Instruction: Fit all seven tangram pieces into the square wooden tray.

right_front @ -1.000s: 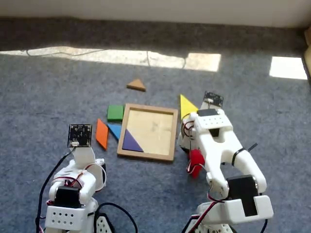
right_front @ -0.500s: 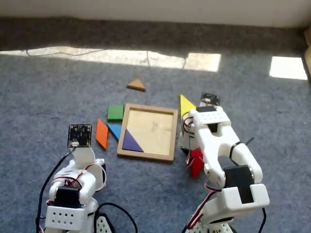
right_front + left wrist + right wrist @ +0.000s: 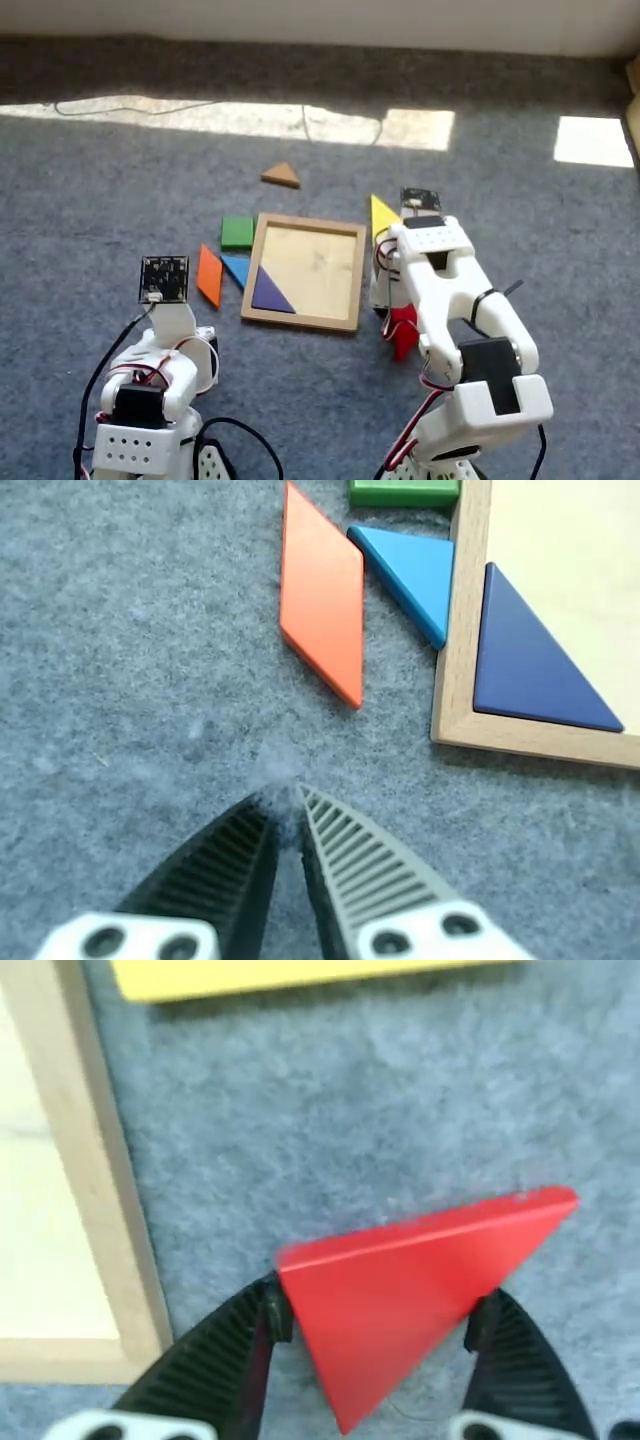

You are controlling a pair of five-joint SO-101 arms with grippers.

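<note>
One piece, the red triangle (image 3: 400,1290), is lying on the carpet (image 3: 400,1110) just beside the wooden tray (image 3: 100,1160), and the right gripper (image 3: 378,1310) is clamping it, across one corner.

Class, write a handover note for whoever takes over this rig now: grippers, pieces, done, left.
Left gripper: shut, empty, over the carpet near the square wooden tray.
Right gripper: shut on the red triangle beside the tray.
Done: dark blue triangle lies in a tray corner.
Left: red triangle, orange parallelogram, light blue triangle, green square, brown triangle, yellow triangle, all outside the tray.
</note>
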